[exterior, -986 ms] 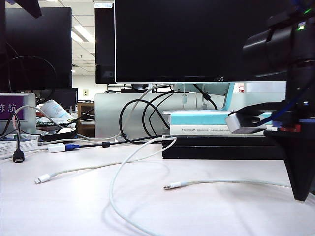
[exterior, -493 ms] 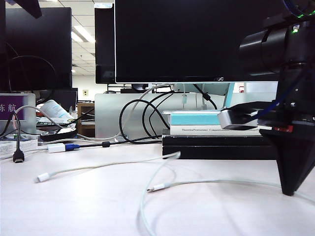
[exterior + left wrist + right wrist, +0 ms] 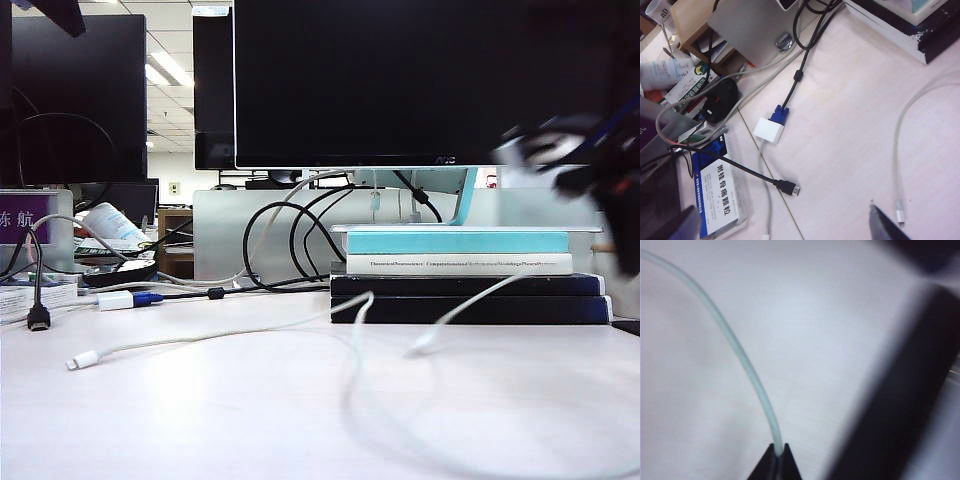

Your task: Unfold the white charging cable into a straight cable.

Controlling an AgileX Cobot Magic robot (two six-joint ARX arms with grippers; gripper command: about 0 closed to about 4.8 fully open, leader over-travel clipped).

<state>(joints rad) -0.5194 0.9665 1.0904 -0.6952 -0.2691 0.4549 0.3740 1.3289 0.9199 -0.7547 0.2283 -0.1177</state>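
Note:
The white charging cable [image 3: 200, 338] lies on the pale desk. One connector end [image 3: 84, 359] rests at the left, and the cord humps up in front of the books [image 3: 362, 300]. A blurred strand [image 3: 470, 305] rises to the right towards my right gripper [image 3: 615, 215], which is raised and motion-blurred at the right edge. In the right wrist view that gripper [image 3: 780, 452] is shut on the cable [image 3: 735, 352]. My left gripper [image 3: 777, 232] stands open above the desk, its dark finger [image 3: 885, 225] beside the cable's connector end [image 3: 899, 216].
A stack of books [image 3: 460, 268] stands under the monitor [image 3: 400, 80]. Black cables [image 3: 290, 240] hang behind it. A white adapter with a blue plug [image 3: 769, 130], a black plug [image 3: 787, 187] and a blue-and-white medicine box [image 3: 720, 192] lie at the left.
My right gripper has risen from the desk and swung right with the cable in it. The loop and the free metal-tipped end were dragged right and lifted. The left arm kept still.

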